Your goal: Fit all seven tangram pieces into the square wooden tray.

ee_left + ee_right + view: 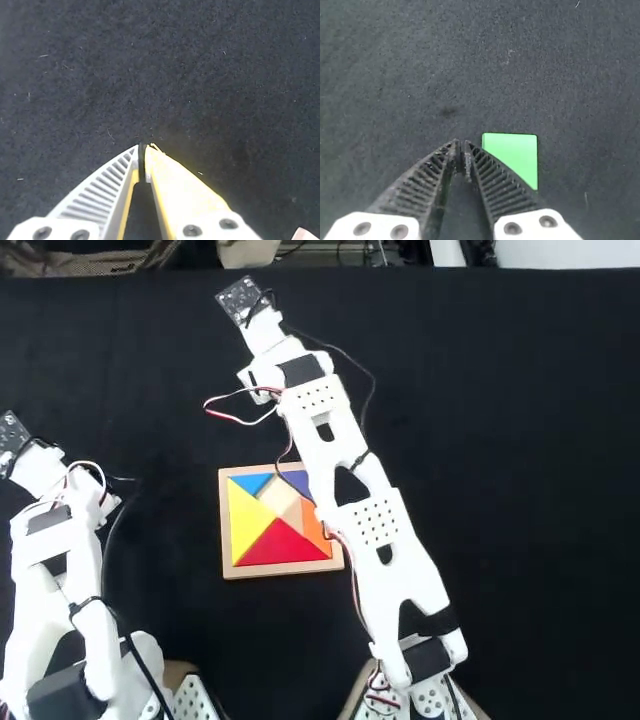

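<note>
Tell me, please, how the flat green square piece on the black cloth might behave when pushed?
The flat green square piece shows crisp straight edges, so it is probably stiff and unlikely to roll. Lying flat on the black cloth, it may drag rather than glide.
</note>
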